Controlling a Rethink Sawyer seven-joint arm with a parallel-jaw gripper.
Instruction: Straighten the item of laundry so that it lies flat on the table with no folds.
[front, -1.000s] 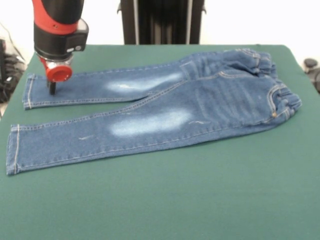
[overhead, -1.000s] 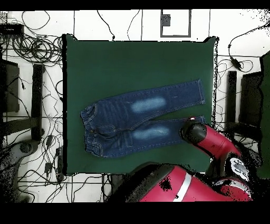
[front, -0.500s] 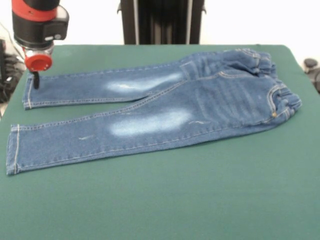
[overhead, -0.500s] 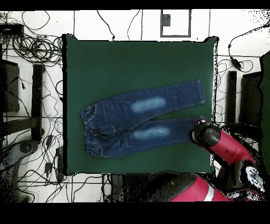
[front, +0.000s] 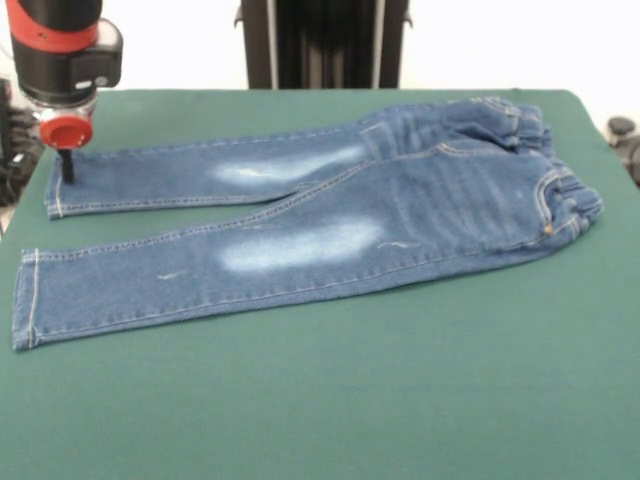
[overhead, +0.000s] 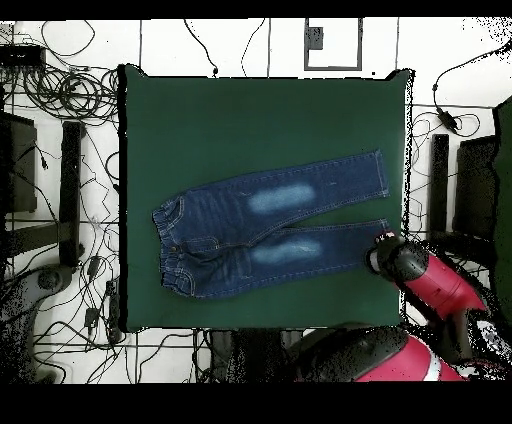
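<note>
My pincer (front: 67, 168) hangs at the left edge of the front view, its dark tip just at the hem of the farther trouser leg, and from these pictures I cannot tell whether it is spread or pressed together, nor whether it touches the cloth. My red and black arm (overhead: 432, 285) reaches in over the right side of the worktop (overhead: 260, 110) in the overhead view, with its end just beside the cuff of the leg nearer my base. The jeans (front: 330, 215) lie spread on the green worktop, roughly in the middle of its width and closer to my side than to the far side. Both legs are stretched out long and lie side by side, parting slightly toward the hems, each with a pale faded patch on the thigh. In the front view the hems point to the left and the gathered waistband (front: 545, 165) sits at the right, where the cloth looks bunched and a little raised. The legs appear flat, with only faint creases near the crotch seam. In the overhead view, cables (overhead: 60, 90) lie on the floor around the worktop.
</note>
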